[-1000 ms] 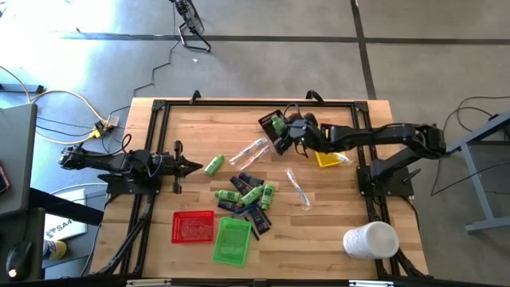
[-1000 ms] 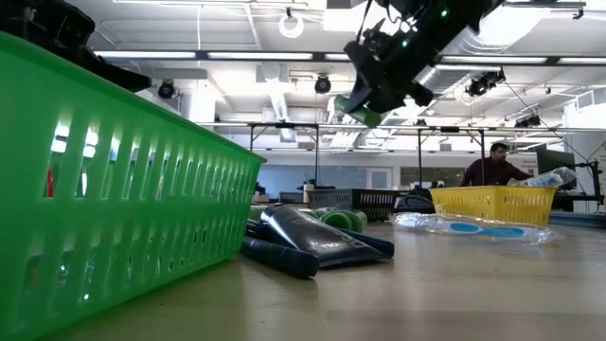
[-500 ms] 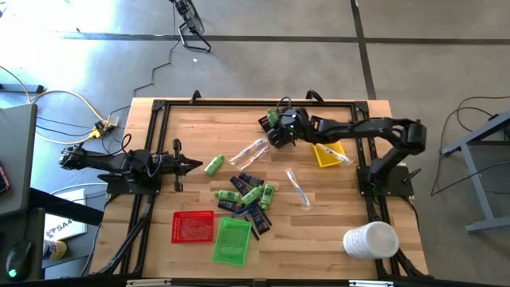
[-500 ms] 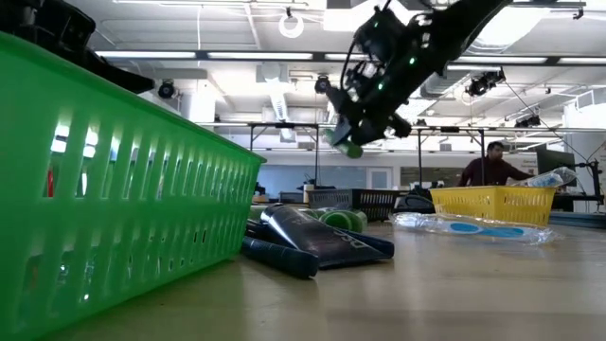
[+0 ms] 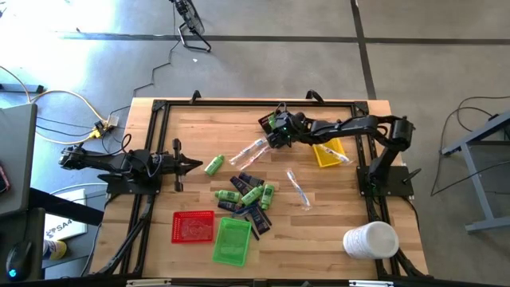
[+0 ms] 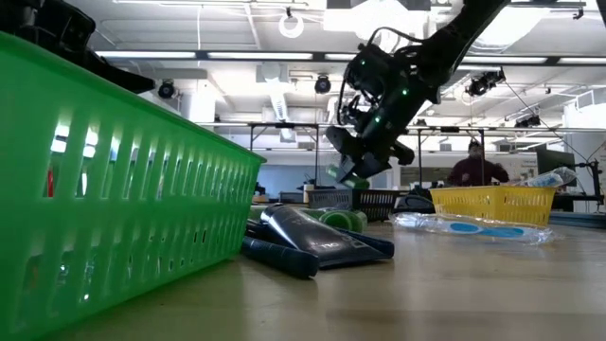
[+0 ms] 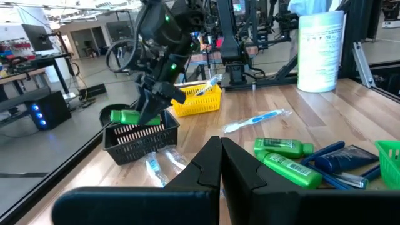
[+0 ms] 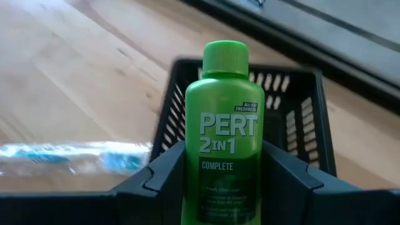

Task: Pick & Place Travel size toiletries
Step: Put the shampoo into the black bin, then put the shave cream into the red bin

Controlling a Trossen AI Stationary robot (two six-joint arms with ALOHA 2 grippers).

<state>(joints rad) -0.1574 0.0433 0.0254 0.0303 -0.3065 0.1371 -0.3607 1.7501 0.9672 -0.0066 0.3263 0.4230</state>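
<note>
My right gripper (image 5: 278,127) is shut on a bright green little bottle (image 8: 223,137), slanting down over the black tray (image 8: 294,119) at the table's far middle. The left wrist view shows the bottle (image 7: 132,116) just above that tray (image 7: 140,140). Another green bottle (image 5: 213,165) lies alone on the wood. A heap of green bottles and dark packets (image 5: 249,199) lies at the centre. Clear-wrapped toothbrushes (image 5: 298,188) lie beside it. My left gripper (image 5: 195,166) waits shut and level at the table's left. My right gripper pinches the bottle's lower body (image 8: 195,178) between its two fingers, one on each side. The bottle lies across the fingers, and its cap (image 8: 225,57) points away from them. The fingers slant down from the table's right. The bottle is lifted clear above the black tray.
A yellow tray (image 5: 328,153) with an item in it sits to the right of the black tray. A red tray (image 5: 194,226) and a green tray (image 5: 232,240) sit near the front edge. A big white cylinder (image 5: 370,239) stands at the front right.
My right gripper has come down and gone toward the table's left with the green bottle, tipping further downward. It now hangs low over the black tray. The bottle has stayed in the fingers.
</note>
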